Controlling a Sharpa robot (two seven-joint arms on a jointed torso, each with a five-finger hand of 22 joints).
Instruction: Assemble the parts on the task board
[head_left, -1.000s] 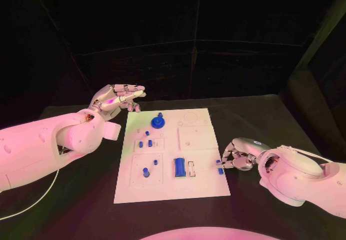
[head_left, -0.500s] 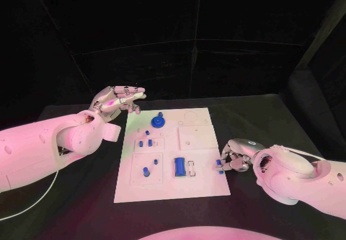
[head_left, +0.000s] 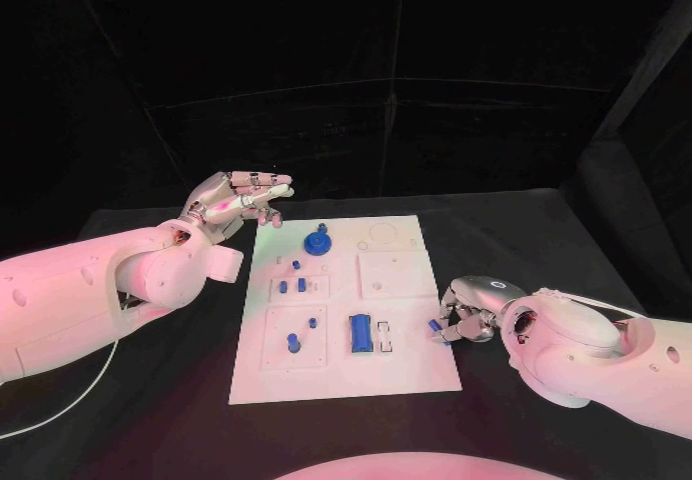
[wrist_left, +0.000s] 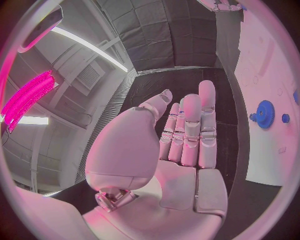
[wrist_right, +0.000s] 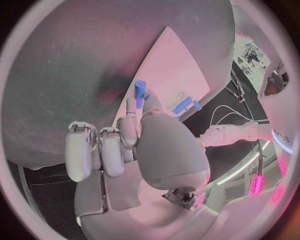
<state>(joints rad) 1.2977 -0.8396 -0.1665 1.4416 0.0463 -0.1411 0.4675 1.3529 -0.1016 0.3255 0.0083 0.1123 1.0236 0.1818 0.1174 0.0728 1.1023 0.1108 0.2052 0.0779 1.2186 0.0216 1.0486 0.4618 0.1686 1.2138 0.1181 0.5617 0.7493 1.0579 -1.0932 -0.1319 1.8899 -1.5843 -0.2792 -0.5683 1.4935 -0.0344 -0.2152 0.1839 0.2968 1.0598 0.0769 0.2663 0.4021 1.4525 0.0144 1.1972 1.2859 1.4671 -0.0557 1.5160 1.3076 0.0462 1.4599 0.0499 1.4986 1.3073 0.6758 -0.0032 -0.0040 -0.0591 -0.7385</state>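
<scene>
Right robot hand (head_left: 464, 322), lower right, pinches a small blue peg (wrist_right: 140, 90); tilted, it could jam. Left robot hand (head_left: 231, 200) hovers spread, empty.

Right hand (wrist_right: 134, 150) pinching a small blue peg (wrist_right: 140, 91) at its fingertips, over the white task board (wrist_right: 172, 65)

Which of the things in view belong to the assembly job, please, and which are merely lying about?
Job:
task board
blue gear
blue block
small blue part pinched by the right hand

Lying about:
black table
The left hand holds nothing, beside the board's far corner.
</scene>
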